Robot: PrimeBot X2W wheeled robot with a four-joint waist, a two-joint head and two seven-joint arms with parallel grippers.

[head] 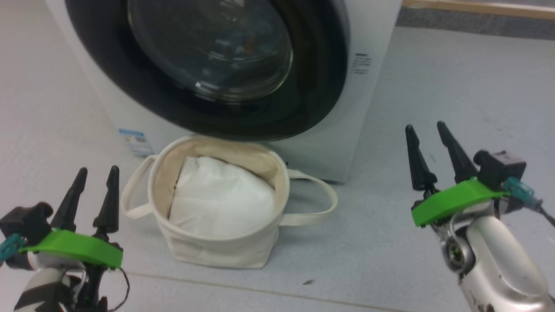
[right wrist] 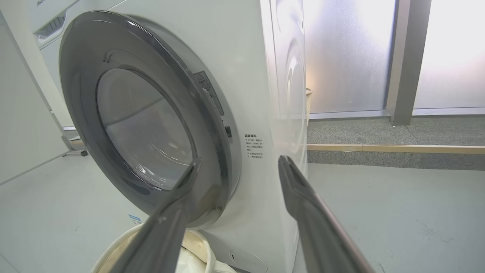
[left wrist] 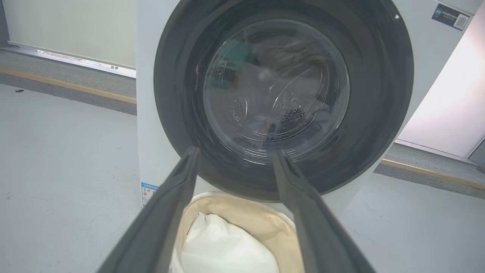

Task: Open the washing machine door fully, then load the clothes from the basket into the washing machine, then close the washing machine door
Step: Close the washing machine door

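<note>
left gripper (head: 98, 170) and right gripper (head: 425, 125) hang open and empty, so I'd pull the glossy black-rimmed round glass door (head: 208, 47) till the big white washing machine (head: 373, 43) stands open

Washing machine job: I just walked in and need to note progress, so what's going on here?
A two-armed robot faces the washing machine, whose door looks shut. The basket stands on the floor just in front of it and holds white clothes. The left gripper and right gripper hover on either side of the basket, both open and holding nothing.
</note>
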